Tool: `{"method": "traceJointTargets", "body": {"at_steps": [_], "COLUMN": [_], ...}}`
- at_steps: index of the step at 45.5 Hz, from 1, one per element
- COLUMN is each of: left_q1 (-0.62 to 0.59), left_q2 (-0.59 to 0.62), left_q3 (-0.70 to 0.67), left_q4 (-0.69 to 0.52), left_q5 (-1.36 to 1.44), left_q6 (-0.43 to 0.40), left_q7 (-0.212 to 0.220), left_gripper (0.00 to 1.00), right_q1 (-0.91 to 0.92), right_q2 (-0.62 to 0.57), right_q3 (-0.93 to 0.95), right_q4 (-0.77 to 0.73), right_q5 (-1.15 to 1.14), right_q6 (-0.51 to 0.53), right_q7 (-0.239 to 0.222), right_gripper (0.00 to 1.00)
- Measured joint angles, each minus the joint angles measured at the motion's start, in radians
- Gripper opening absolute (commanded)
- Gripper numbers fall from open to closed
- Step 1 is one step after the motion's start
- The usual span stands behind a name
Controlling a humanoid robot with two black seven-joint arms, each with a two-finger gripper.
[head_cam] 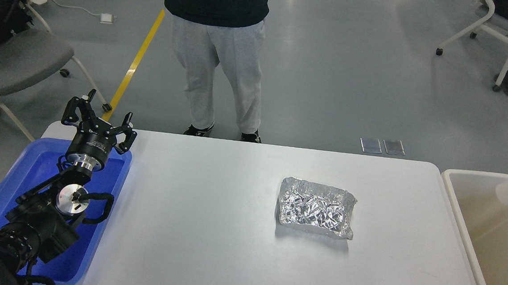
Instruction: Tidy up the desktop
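Crumpled foil sheet lies right-center on desk, long axis left-right, well apart to the right of left gripper; fingers spread open, empty, over blue tray. Right arm not in view.

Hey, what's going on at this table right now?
A robot is tidying the white desktop. Its left gripper is open and empty, raised over the blue tray at the left edge. One crumpled silver foil packet lies on the desktop, untouched. A beige bin stands at the right. A person stands behind the table.
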Motion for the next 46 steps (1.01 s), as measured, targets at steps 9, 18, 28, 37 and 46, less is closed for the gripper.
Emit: {"method": "traceJointTargets", "body": {"at_steps": [9, 18, 28, 37, 46], "left_q1": [0.000, 0.000, 0.000, 0.000, 0.000], "left_q2": [0.000, 0.000, 0.000, 0.000, 0.000], "left_q3": [0.000, 0.000, 0.000, 0.000, 0.000], "left_q4": [0.000, 0.000, 0.000, 0.000, 0.000], "left_q5": [0.000, 0.000, 0.000, 0.000, 0.000], "left_q6": [0.000, -0.001, -0.002, -0.002, 0.000], "left_q7": [0.000, 0.000, 0.000, 0.000, 0.000], "left_gripper": [1.00, 1.00, 1.00, 1.00, 1.00], "right_q1": [-0.113, -0.212, -0.278, -0.312, -0.337], "right_q2": [0.134, 0.273, 0.366, 0.426, 0.466], "right_q3": [0.002, 0.002, 0.002, 0.005, 0.012], "right_q4": [-0.207, -0.412, -0.521, -0.559, -0.574], "right_q5": [0.138, 0.257, 0.357, 0.418, 0.444], "right_q6": [-0.006, -0.008, -0.068, -0.140, -0.200], "right_q7": [0.002, -0.003, -0.049, -0.098, -0.128], "right_gripper": [0.00, 0.00, 0.00, 0.00, 0.00]}}
